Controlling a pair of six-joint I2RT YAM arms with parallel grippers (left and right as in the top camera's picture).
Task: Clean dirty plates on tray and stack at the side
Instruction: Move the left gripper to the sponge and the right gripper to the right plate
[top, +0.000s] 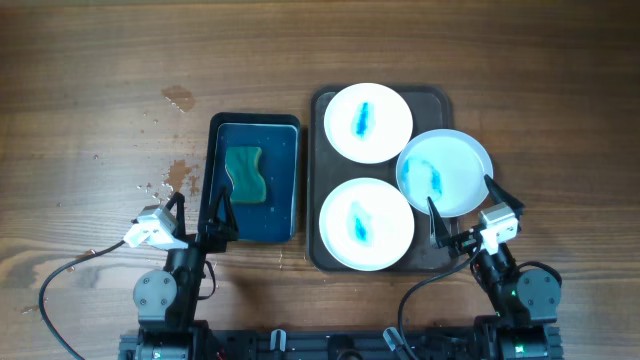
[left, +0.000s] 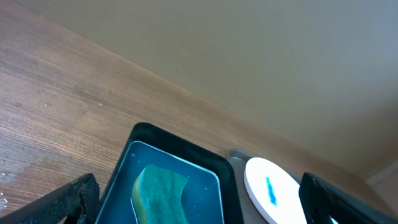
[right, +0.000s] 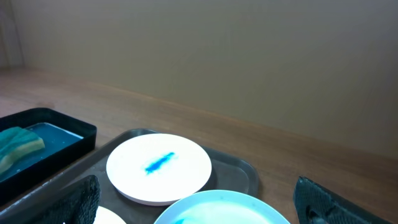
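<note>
From 9 to 3 o'clock: risks before the first grasp

At 9 o'clock on the table (top: 80, 90), water drops (top: 180, 172) are seen beside the left gripper (top: 200, 212), whose jaws are spread and empty at the near rim of the basin (top: 213, 150). The sponge (top: 245, 173) lies soaked in the basin's far half; if it is lifted unsqueezed, more water could be dripped across the wood on the way to the tray (top: 318, 150). Three blue-smeared plates are carried there: the far plate (top: 368, 122) at 12 o'clock, the near plate (top: 366, 224) at 6 o'clock, and the right plate (top: 444, 172) at 3 o'clock, overhanging the tray's rim. The right gripper (top: 467, 205), likewise spread and empty, is poised at that plate's near edge. If the plate is nudged there or pinched poorly, it could be slid off the rim or tipped onto its neighbours.
</note>
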